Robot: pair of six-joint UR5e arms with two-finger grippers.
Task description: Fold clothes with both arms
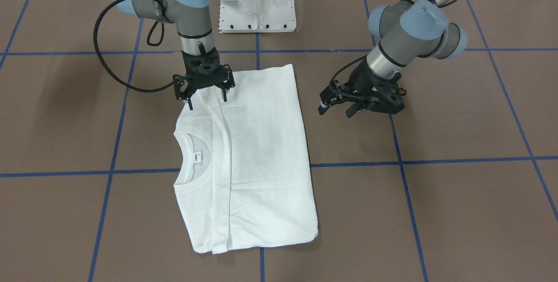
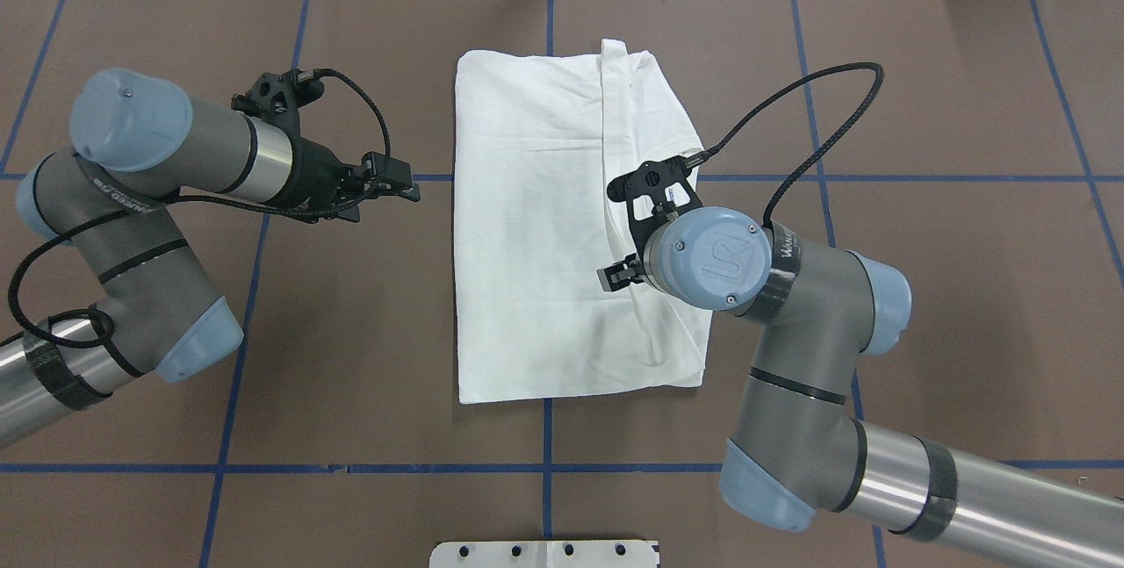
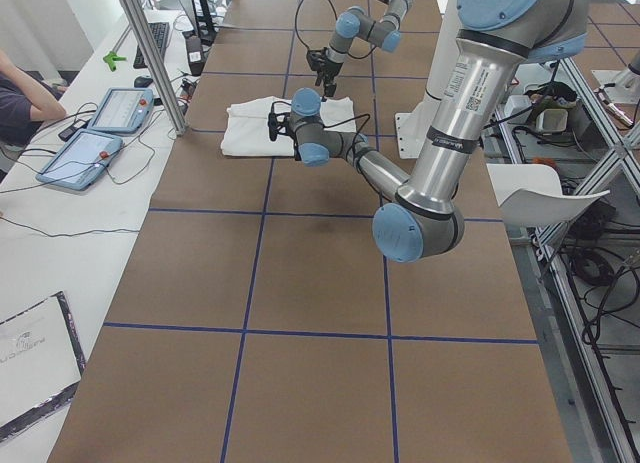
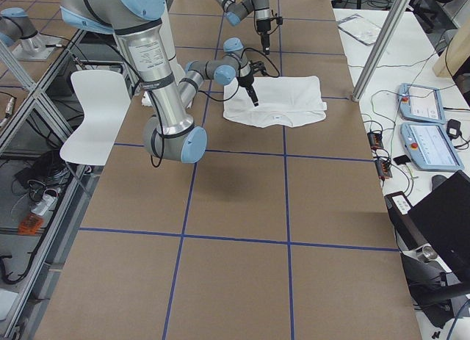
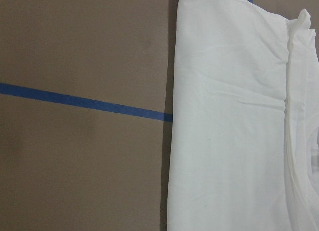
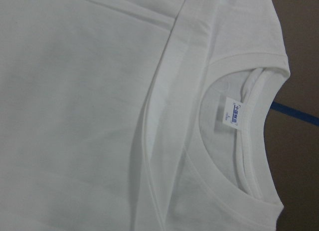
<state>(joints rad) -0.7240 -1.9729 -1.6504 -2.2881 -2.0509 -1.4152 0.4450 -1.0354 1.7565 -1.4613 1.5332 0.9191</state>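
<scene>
The folded T-shirt (image 1: 261, 151) lies under the right gripper (image 1: 207, 101), whose fingers are spread and empty. The left gripper (image 1: 335, 111) hangs beside it, likewise spread.

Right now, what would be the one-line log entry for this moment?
T-shirt: folded, flat on table | right gripper: open, over its edge | left gripper: open, beside it, apart

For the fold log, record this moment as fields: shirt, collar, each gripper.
shirt: white, folded into a rectangle, flat on the table
collar: facing up, label showing, on the robot's right side
right gripper: open, over the shirt's collar-side corner nearest the robot
left gripper: open, off the shirt, over bare table
</scene>
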